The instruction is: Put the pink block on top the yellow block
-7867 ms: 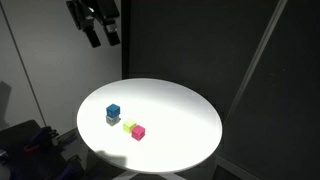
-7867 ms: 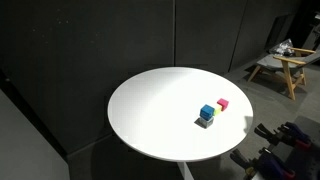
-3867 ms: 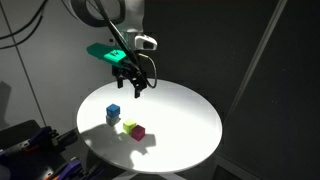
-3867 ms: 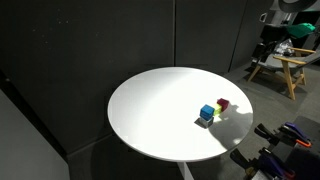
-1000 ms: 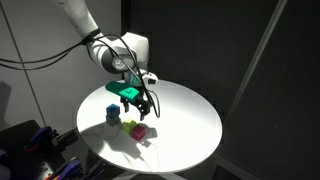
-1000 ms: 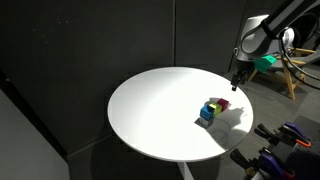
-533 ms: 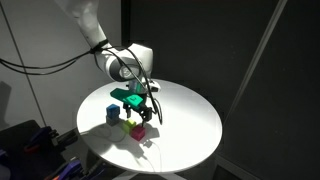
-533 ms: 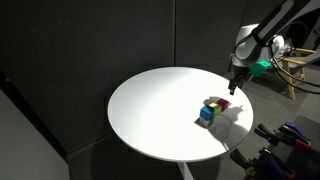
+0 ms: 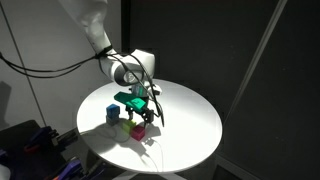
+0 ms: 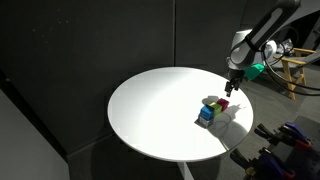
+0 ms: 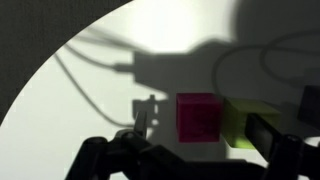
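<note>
Wrist view shows the pink block (image 11: 198, 118) lying on the white table (image 11: 90, 80), just beside the yellow block (image 11: 250, 122). The end effector (image 11: 200, 150) hangs over it (fingers spread wide, holding nothing). In an exterior view a blue block (image 9: 113, 112) sits nearby.

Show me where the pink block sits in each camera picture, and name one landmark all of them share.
In an exterior view: the pink block is left of centre, in the lower half.
In an exterior view: the pink block is right of centre, toward the table's right rim.
Wrist view: the pink block is just right of centre.
Shared landmark: the round white table it rests on.
</note>
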Action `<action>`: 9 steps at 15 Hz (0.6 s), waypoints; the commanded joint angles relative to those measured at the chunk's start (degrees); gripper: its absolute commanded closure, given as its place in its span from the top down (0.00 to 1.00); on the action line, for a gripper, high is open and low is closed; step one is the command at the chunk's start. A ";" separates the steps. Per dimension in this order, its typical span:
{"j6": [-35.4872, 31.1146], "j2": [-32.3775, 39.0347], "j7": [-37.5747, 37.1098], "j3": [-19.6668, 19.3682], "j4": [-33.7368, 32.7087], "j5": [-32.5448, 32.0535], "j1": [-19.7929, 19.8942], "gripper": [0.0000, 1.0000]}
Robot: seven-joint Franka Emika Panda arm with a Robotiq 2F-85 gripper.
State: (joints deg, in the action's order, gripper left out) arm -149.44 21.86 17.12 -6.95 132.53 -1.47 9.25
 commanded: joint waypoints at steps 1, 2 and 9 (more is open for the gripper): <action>-0.76 1.74 -1.25 0.93 -1.84 -0.34 0.71 1.00; -0.68 2.08 -1.36 1.01 -2.12 -0.35 0.67 1.00; -0.46 4.07 -1.97 1.48 -3.91 -0.51 0.43 1.00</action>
State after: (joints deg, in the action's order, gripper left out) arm -149.72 24.70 16.70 -6.13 130.28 -1.47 9.24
